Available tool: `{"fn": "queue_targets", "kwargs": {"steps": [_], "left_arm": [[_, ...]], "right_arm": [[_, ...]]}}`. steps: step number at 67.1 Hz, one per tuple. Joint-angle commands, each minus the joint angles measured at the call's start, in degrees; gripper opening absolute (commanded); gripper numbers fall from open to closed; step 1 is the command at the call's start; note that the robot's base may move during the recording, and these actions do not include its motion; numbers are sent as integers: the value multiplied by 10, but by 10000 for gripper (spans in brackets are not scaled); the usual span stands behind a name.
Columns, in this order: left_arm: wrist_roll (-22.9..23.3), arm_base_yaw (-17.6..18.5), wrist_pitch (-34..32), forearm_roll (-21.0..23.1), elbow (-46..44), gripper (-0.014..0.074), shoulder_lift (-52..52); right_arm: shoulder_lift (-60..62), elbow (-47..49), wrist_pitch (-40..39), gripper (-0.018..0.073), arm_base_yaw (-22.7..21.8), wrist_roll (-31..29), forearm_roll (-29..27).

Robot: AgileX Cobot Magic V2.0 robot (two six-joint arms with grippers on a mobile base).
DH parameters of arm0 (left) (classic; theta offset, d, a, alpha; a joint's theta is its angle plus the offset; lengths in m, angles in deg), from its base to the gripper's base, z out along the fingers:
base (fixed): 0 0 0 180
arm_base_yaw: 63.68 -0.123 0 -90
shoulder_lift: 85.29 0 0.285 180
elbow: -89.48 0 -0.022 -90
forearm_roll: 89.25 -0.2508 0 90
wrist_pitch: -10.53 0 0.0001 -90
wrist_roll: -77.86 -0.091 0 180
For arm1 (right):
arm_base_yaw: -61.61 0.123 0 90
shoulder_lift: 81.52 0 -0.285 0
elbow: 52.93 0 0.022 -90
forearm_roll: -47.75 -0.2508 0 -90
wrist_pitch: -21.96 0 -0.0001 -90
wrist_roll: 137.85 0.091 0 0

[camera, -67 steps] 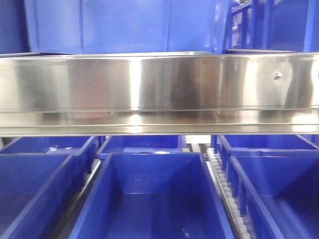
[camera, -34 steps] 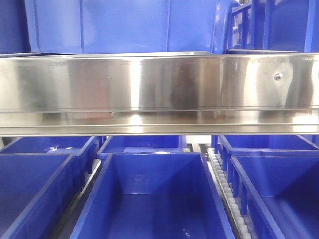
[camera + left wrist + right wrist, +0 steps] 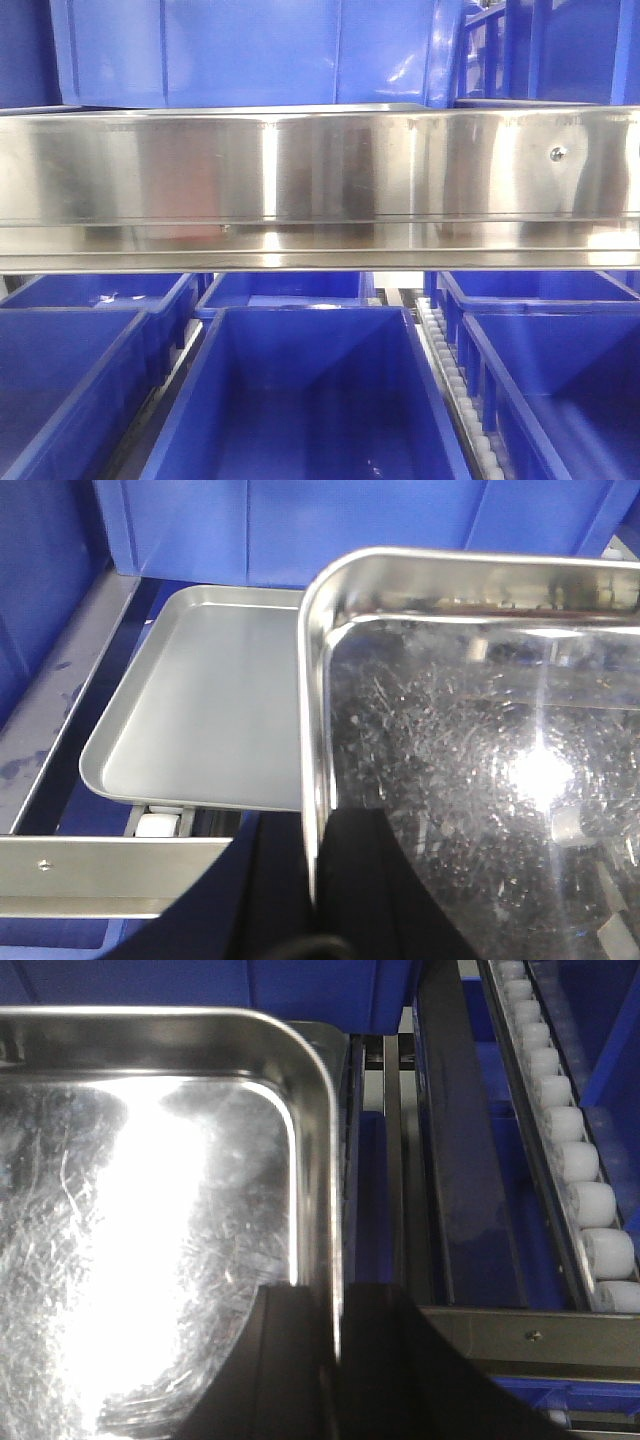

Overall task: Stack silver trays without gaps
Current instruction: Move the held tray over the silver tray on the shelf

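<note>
In the left wrist view a shiny silver tray (image 3: 480, 730) fills the right side, and my left gripper (image 3: 316, 820) is shut on its left rim. The right wrist view shows the same tray (image 3: 150, 1210), with my right gripper (image 3: 336, 1295) shut on its right rim. A second silver tray (image 3: 200, 700) lies flat to the left, on the shelf rollers. The held tray's left edge sits over that tray's right edge. Neither tray nor gripper shows plainly in the front view.
A long steel shelf rail (image 3: 320, 180) with a screw (image 3: 556, 153) crosses the front view, with open blue bins (image 3: 310, 400) below it. A white roller track (image 3: 580, 1180) runs to the right of the held tray. Blue bin walls (image 3: 300, 530) stand behind both trays.
</note>
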Motion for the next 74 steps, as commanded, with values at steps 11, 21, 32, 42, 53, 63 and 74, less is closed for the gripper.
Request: {"fn": "queue_targets", "kwargs": {"steps": [11, 21, 32, 42, 53, 63, 74], "left_arm": [[-2, 8, -51, -12, -4, -16, -5], [-2, 8, -52, -27, -4, -16, -5], [-2, 8, -54, -41, -4, -16, -5], [-2, 8, -56, -41, -4, -16, -5], [-2, -7, -60, -26, -5, -16, -5], [-64, -86, -124, 55, -10, -16, -5], [-183, -231, -259, 187, -10, -16, -5]], "right_arm": [[-2, 4, -312, -21, 8, -1, -4], [-2, 4, -312, -21, 8, -1, -4], [-2, 4, -322, -21, 8, -1, -4], [-2, 4, -327, -21, 8, -1, -4], [-4, 5, -328, -20, 3, -1, -4], [-31, 27, -327, -12, -17, -18, -4], [-88, 68, -324, -12, -60, -28, -14]]}}
